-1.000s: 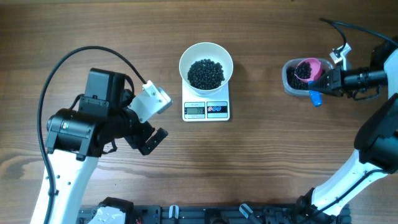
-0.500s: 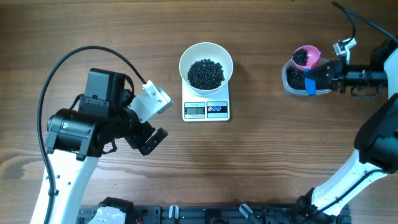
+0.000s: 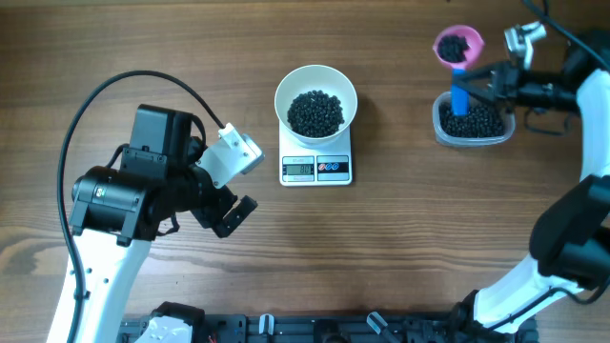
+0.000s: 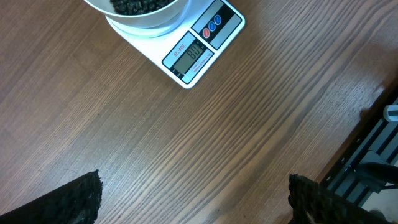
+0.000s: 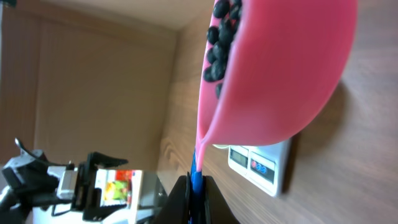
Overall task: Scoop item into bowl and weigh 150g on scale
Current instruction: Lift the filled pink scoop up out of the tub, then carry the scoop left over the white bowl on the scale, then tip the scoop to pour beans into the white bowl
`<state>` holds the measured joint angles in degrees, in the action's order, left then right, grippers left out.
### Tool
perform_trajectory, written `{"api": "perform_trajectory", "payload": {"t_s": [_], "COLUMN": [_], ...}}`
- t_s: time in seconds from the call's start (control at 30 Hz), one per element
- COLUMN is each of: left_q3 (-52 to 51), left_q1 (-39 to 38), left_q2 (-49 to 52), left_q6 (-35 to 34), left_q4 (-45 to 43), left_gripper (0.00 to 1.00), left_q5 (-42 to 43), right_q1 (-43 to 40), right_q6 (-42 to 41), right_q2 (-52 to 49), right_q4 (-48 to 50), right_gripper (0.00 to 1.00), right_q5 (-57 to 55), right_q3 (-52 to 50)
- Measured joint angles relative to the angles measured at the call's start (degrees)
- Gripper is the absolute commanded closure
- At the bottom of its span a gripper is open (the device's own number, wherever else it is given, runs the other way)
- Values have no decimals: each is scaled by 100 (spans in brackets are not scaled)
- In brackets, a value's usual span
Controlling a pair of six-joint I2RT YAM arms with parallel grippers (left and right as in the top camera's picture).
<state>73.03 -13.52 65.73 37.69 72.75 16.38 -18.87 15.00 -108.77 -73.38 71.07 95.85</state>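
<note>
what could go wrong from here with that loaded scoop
1. The pink plastic scoop, clamped by the right gripper, is full of tiny black beads; some could roll onto the wooden table on the way to the round white bowl.
2. That bowl on the small white digital scale already holds a pile; dumping a whole scoop may overshoot the target.

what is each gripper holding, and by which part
The right gripper holds the pink scoop, loaded with beads, by its blue handle. The left gripper is open and holds nothing.

bowl [image 3: 284, 95] on scale [image 3: 315, 169], beads [image 3: 315, 112] in bowl, tub [image 3: 437, 129] to right
</note>
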Motion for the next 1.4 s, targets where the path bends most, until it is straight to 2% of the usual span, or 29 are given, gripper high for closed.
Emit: {"api": "perform_trajectory", "payload": {"t_s": [0.2, 0.37, 0.63, 0.93, 1.1, 1.4], "left_q3": [0, 0, 0, 0, 0, 0], "left_q1": [-2, 0, 0, 0, 0, 0], "left_q2": [2, 0, 2, 2, 2, 2], "left_q6": [0, 0, 0, 0, 0, 0], "left_q4": [0, 0, 0, 0, 0, -2], "left_gripper": [0, 0, 0, 0, 0, 0], "left_q5": [0, 0, -2, -2, 0, -2], "right_q1": [1182, 2059, 3292, 4297, 4533, 4612], "right_q6": [-1294, -1589, -1493, -905, -645, -505], "right_q2": [306, 315, 315, 315, 315, 315], "right_q4": [1388, 1561, 1565, 1696, 1735, 1751], "right_gripper": [96, 96, 96, 96, 96, 96], "right_q5": [-201, -903, -3392, -5952, -6795, -7160], "right_q3": [-4, -4, -4, -4, -4, -4]}}
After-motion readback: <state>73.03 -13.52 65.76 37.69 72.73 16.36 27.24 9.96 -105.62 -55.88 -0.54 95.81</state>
